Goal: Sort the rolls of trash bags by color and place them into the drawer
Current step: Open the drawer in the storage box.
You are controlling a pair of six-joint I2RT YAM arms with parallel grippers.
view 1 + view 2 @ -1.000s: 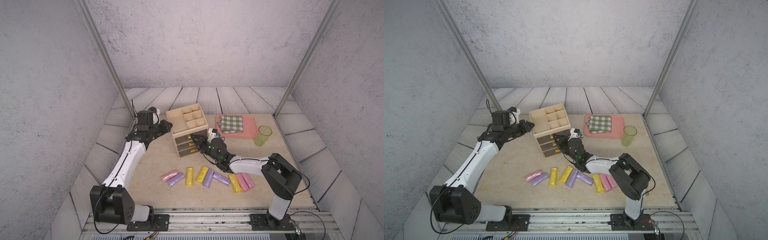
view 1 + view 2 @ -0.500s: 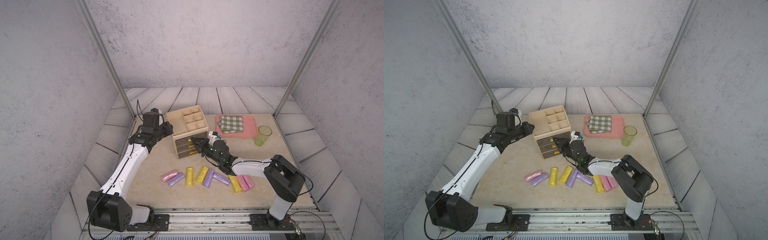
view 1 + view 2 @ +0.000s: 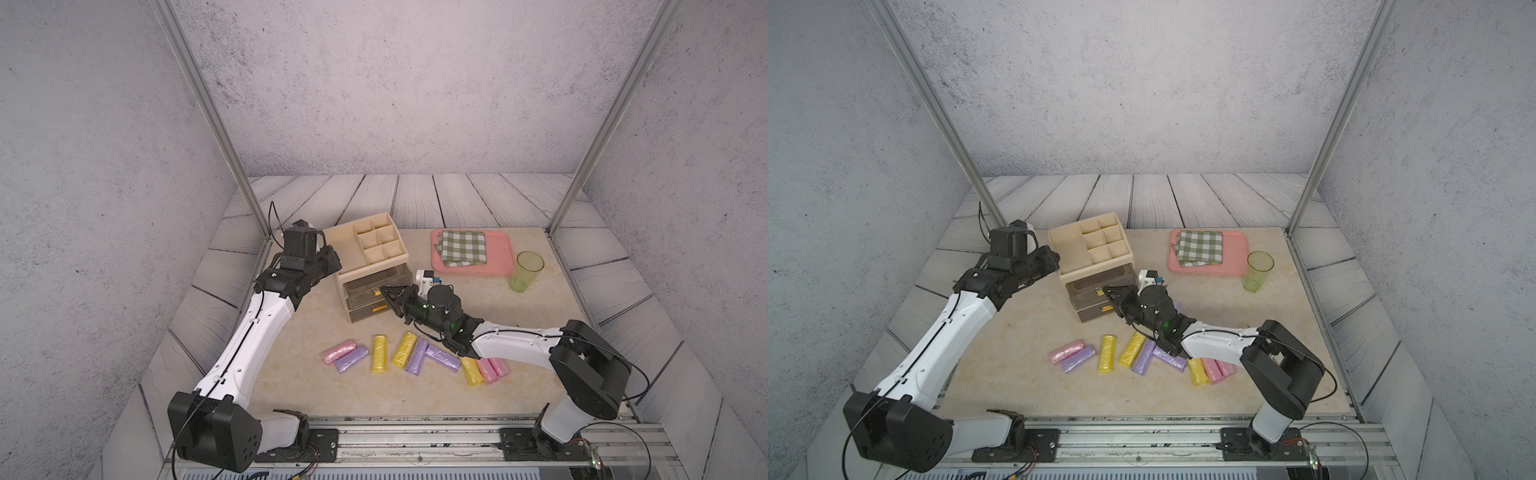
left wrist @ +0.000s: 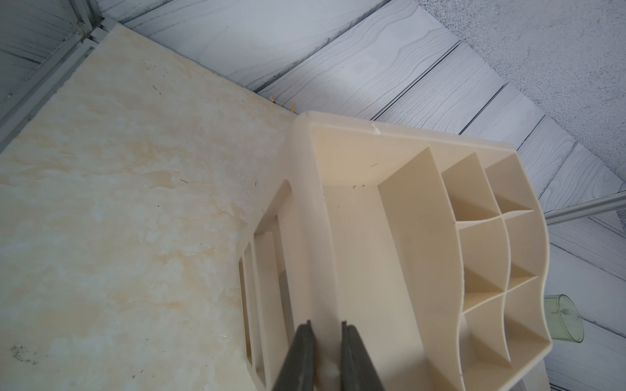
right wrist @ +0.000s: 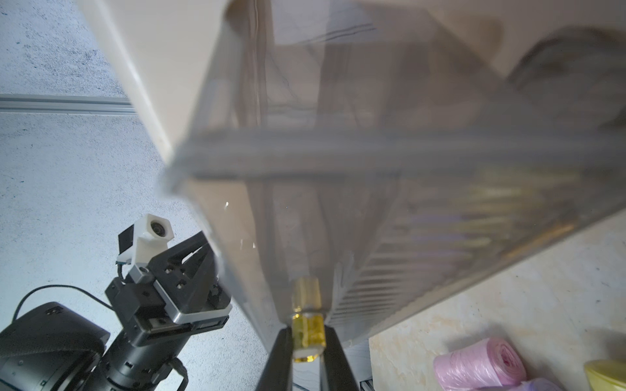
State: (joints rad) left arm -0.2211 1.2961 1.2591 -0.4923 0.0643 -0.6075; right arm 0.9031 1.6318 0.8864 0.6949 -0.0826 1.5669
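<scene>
Several rolls of trash bags lie in a loose row on the table in both top views, among them a pink one [image 3: 340, 351], a purple one [image 3: 417, 356] and a yellow one [image 3: 379, 353]. The cream organizer [image 3: 365, 241] has three smoked drawers. The upper drawer [image 3: 372, 286] stands slightly pulled out. My right gripper [image 5: 307, 333] is shut on the drawer's yellow knob [image 5: 306, 325], and its place shows in a top view [image 3: 1106, 291]. My left gripper [image 4: 326, 325] is shut on the organizer's side wall [image 4: 315, 270], at its left edge [image 3: 334, 261].
A pink tray [image 3: 500, 257] holding a folded green checked cloth [image 3: 463, 247] sits at the back right. A green cup [image 3: 527, 271] stands beside it. My right arm lies low over the right end of the row. A pink roll [image 5: 481, 364] lies close to the right wrist.
My left arm stayed at the organizer and its jaws closed on the side wall. My right gripper stayed shut on the knob, pulling the drawer out.
</scene>
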